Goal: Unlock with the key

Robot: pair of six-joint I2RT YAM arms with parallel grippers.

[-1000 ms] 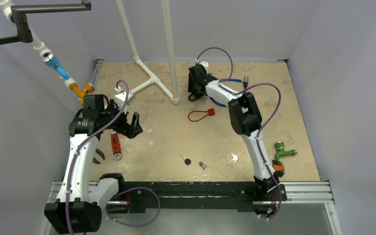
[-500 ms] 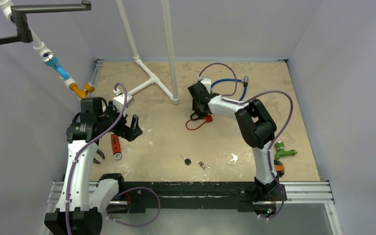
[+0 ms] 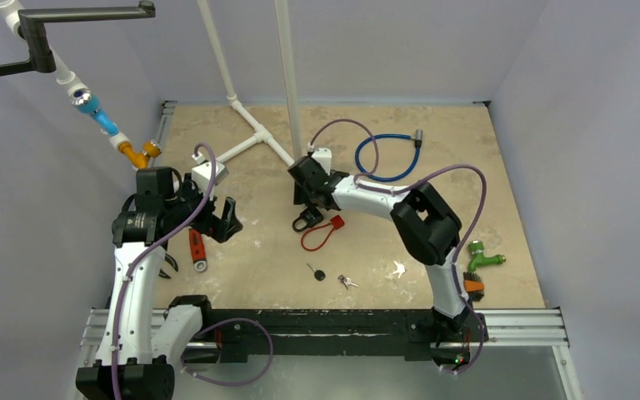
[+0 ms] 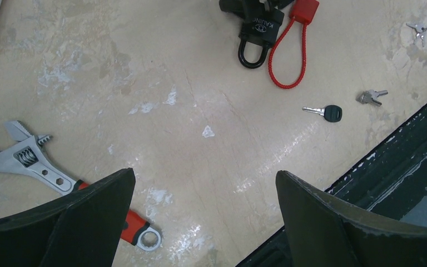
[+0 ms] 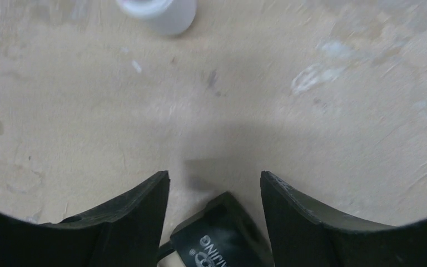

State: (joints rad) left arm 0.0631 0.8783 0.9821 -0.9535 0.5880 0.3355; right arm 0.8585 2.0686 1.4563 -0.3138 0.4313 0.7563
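- The right fingers (image 5: 322,222) stand on either side of the black padlock (image 5: 222,239). Its body lies tilted in the gap, deep between them. I cannot tell whether they press on it or merely flank it.
- From above, the padlock (image 3: 304,222) sits on the bench (image 3: 508,167) near its middle. Its shackle points toward the near edge.
- A red cable lock (image 3: 336,222) lies just right of the padlock, its loop trailing nearward.
- The foot of a white pipe frame (image 5: 158,11) stands just beyond the right fingers on the far side.
- The left fingers (image 4: 61,222) are spread wide and released, holding nothing. They hang above bare bench, well to the left of the padlock.
- A red-handled adjustable wrench (image 4: 33,161) lies on the bench below and just near of the left fingers.
- The black-headed key (image 3: 317,272) lies flat on the bench nearer than the padlock, apart from both arms.
- A pair of small silver keys (image 3: 347,281) lies just to its right.
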